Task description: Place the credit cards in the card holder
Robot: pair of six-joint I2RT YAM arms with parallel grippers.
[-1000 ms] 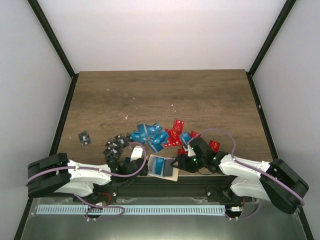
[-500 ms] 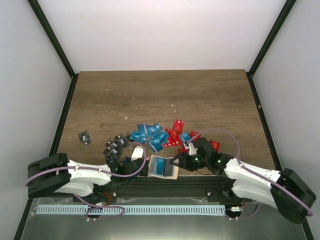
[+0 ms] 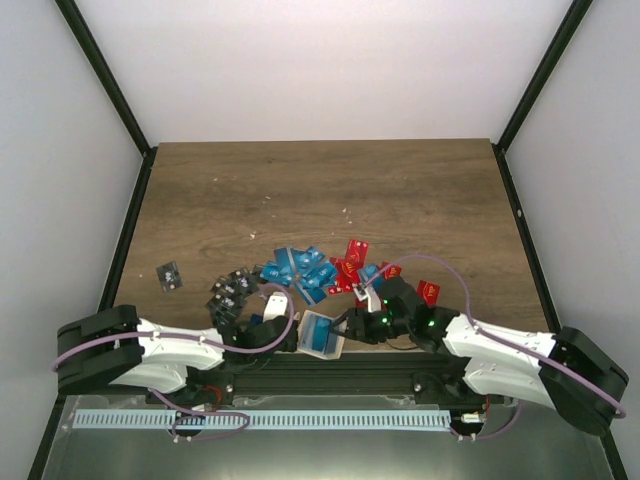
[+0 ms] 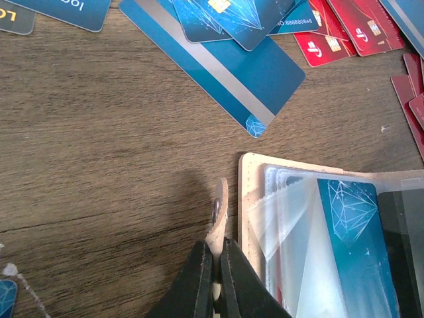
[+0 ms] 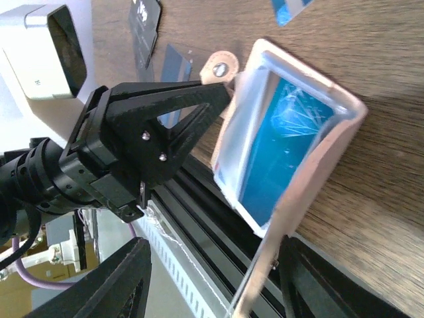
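**A:** Left gripper (image 4: 214, 262) first: jaws pressed together on the tab (image 4: 218, 202) of the holder (image 4: 246, 199), that little strap with the metal snap. It stands on edge off the holder's left side.

**B:** And the right gripper (image 5: 215, 265)?

**A:** Fingers apart. The holder's opened cover (image 5: 311, 179) runs down into the gap, nearer one finger. Whether it touches, I can't tell.

**B:** Where's the holder sitting?

**A:** At the near edge of the desk (image 3: 300, 190), about the middle, between the two grippers and just by the black rail (image 3: 330, 378). It lies open, with a blue card (image 4: 354, 225) inside under the clear sleeves (image 4: 291, 205).

**B:** What's crowding it?

**A:** From the right wrist, the left gripper's black body sits right beside the holder on its tab side. Just beyond the holder's far corner lies a striped card (image 4: 225, 73), blue with a grey band, close but apart.

**B:** And further out?

**A:** The blue cards (image 3: 300, 268) are heaped overlapping just beyond the holder. The red cards (image 3: 350, 265) fan out on their right, close to the right arm. One red card (image 3: 428, 292) lies alone on that arm's far side.

**B:** The left side?

**A:** The black cards (image 3: 230, 290) cluster by the left arm. A single black card (image 3: 169, 275) lies well apart, toward the desk's left edge.
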